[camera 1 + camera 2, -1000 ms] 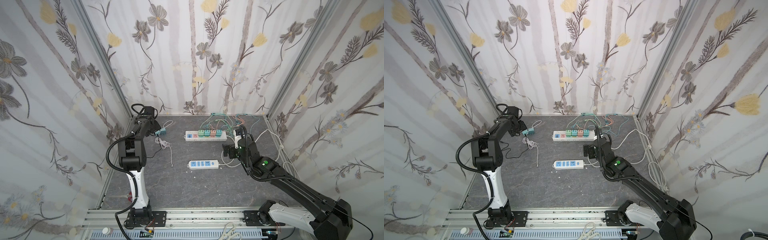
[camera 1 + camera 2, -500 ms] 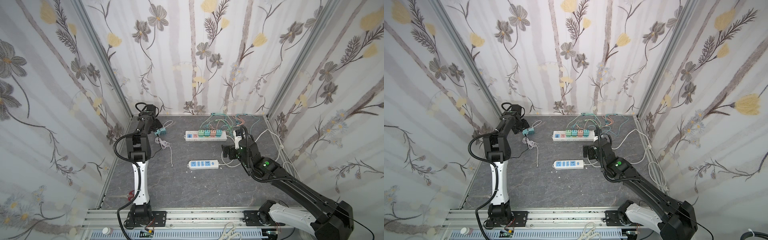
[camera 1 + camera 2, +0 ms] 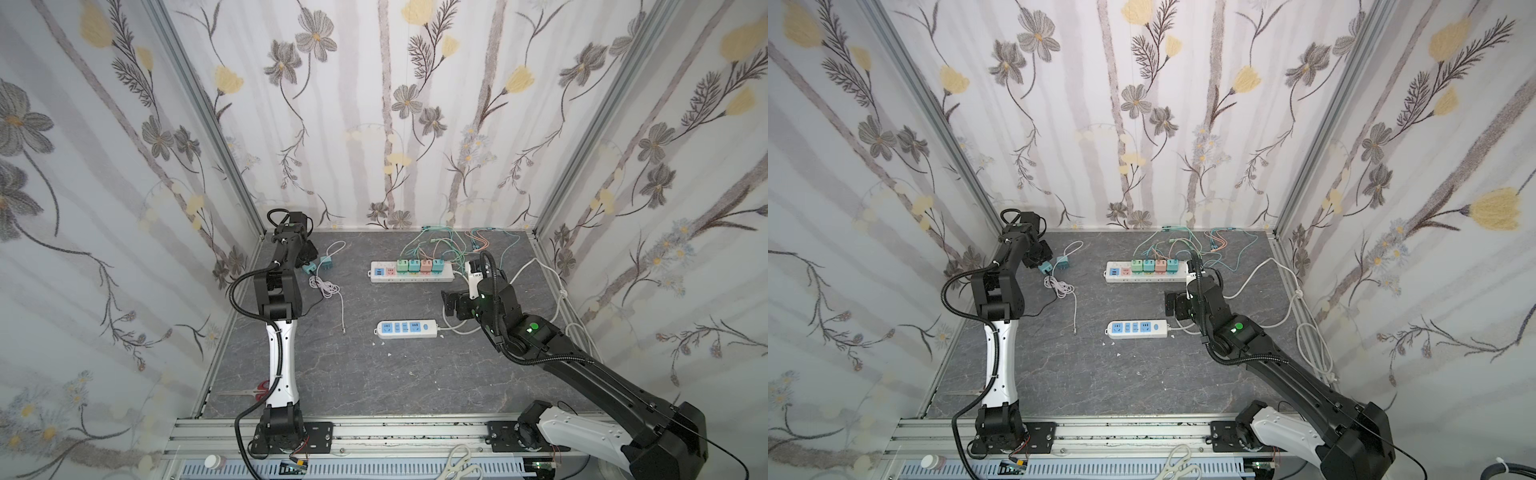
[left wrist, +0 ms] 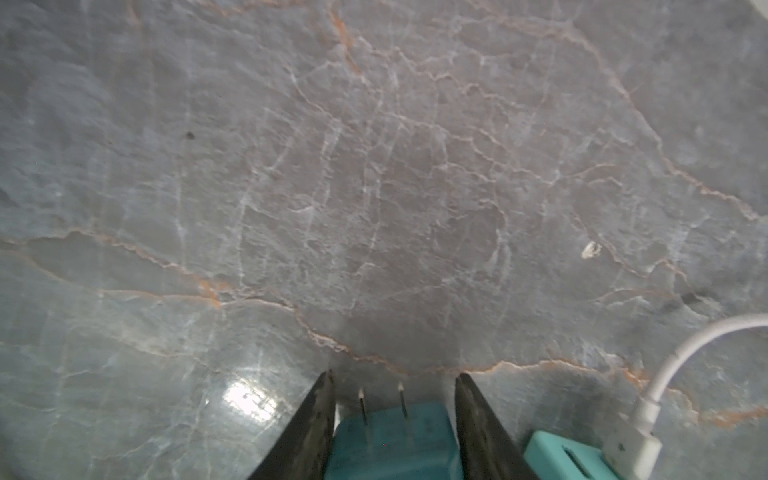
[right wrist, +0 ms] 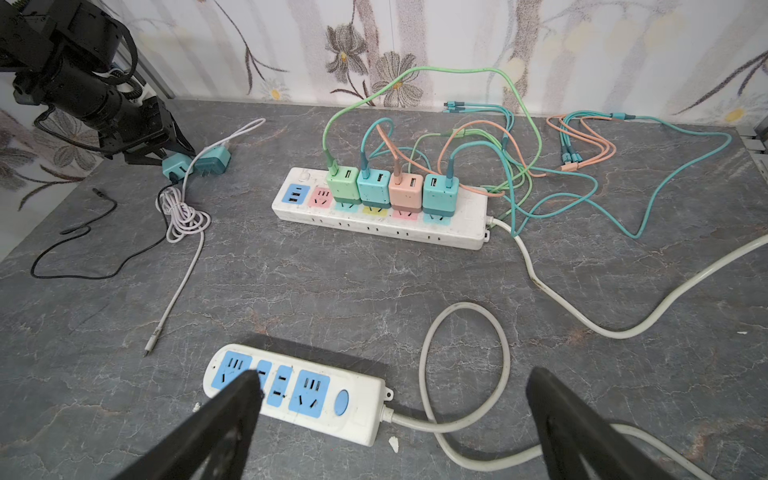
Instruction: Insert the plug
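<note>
Teal plug (image 4: 390, 440), pinched by left gripper (image 4: 395, 376)

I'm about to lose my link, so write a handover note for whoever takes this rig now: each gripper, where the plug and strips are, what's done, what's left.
Left gripper: jaws flank the teal plug, whose prongs point away from the wrist; a firm grip is not confirmed.
Right gripper: open, empty, hovering by the cord end of the short power strip, whose sockets are all free.
The plug is back left; a second teal plug with a white cable lies beside it.
Long power strip holds four adapters; its two left-end sockets are free.
Done: gripper is at the plug. Left: secure grip, lift, insert.
</note>
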`<state>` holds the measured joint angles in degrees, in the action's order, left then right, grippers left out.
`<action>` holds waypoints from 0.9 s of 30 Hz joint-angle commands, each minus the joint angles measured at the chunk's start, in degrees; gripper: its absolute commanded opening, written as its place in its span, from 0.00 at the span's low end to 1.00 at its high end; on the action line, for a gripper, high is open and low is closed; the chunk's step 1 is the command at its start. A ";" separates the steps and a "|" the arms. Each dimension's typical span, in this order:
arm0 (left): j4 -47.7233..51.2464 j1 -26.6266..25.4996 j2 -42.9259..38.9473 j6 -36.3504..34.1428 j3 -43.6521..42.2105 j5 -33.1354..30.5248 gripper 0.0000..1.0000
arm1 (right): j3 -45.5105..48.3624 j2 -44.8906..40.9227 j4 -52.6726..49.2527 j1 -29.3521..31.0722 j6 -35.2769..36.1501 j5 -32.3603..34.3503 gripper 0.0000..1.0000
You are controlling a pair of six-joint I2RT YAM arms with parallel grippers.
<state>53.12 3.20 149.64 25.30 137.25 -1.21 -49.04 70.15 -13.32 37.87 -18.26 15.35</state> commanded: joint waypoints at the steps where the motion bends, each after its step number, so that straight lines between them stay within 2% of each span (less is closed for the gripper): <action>1: -0.57 -0.11 -4.11 0.25 -6.81 4.27 0.34 | -0.29 0.09 0.05 0.12 -0.90 -0.84 0.99; 11: -18.30 -0.27 -26.30 3.57 -43.52 7.05 0.32 | -0.06 1.12 0.84 0.34 -1.26 -1.63 0.99; 16: -24.04 -0.69 -35.32 4.86 -57.56 6.68 0.31 | -0.29 2.16 1.49 0.37 -1.07 -2.66 0.99; 21: -27.35 -3.26 -44.15 8.15 -65.82 6.21 0.26 | 0.10 4.13 3.89 0.37 -3.50 -4.71 1.00; 27: -30.95 -10.14 -53.25 14.07 -71.91 4.31 0.26 | -0.14 8.98 9.16 0.38 -13.14 -7.03 0.99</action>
<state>25.96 -4.99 98.89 35.16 66.57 4.69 -48.99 77.54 -9.78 38.20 -25.04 10.57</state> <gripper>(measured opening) 0.402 0.994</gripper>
